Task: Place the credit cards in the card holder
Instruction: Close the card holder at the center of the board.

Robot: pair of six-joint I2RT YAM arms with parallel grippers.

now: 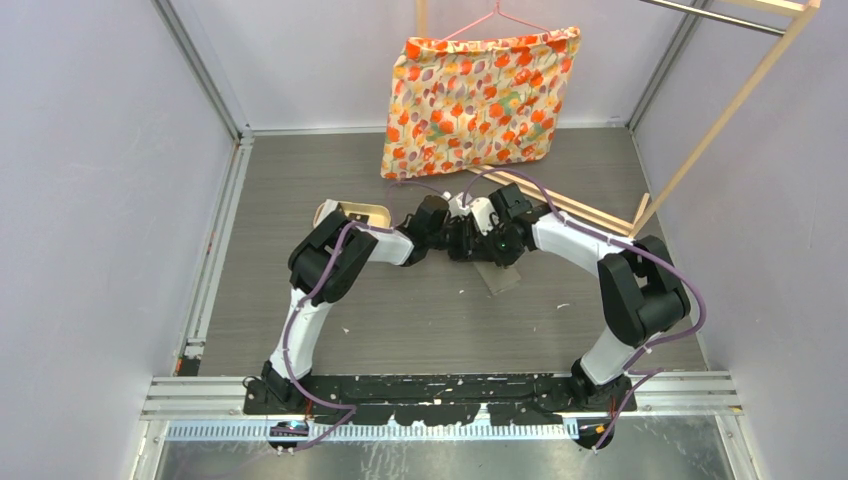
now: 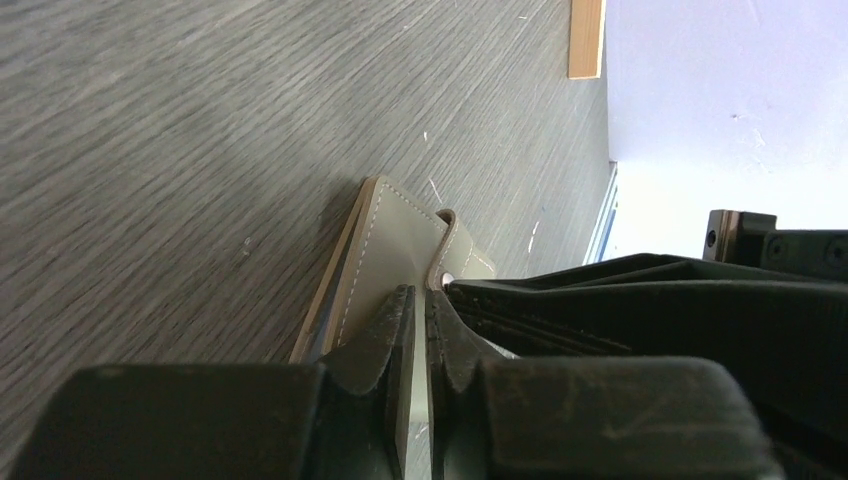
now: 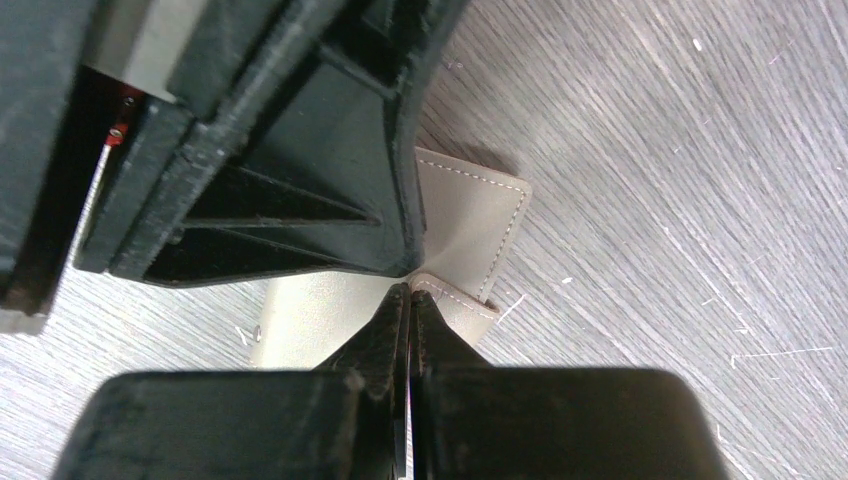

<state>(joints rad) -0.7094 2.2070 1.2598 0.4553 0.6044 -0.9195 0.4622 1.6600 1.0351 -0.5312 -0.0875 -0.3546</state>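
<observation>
**Card holder folded shut, both end effectors at its strap**

Grey wood-grain worktop (image 1: 420, 330), pale walls on three sides. A flowered cushion (image 1: 478, 100) hangs at 12 o'clock and a wooden frame (image 1: 720, 122) leans at 2 o'clock. A tan tray (image 1: 352, 211) sits at about 10 o'clock from centre, partly behind the left arm. Its contents cannot be made out.

The card holder (image 2: 390, 250) lies flat near mid-worktop, under the spot where the two arms meet. It is folded shut, stitched cover up. Its strap (image 2: 447, 245) curls over one edge onto the cover. I cannot tell whether the snap is fastened.

- **Left end effector** (image 2: 420, 325): jaws narrow, only a slit between them, with the tips at the strap. A pale sliver shows in the slit. I cannot tell whether that is something pinched or just the cover seen through the gap.
- **Right end effector** (image 3: 410, 300): jaws pressed together, nothing visible between them. The tips are touching or just beside the strap end, opposite the left one.

**Progress (judgement):** early.
- The inner pockets are hidden by the closed cover, and no credit cards are identifiable in any view, so nothing shows as loaded.
- Both arms seem occupied with getting the holder open.
- What is left is to undo the strap, spread the cover, fetch each card and slide it into a pocket.
</observation>
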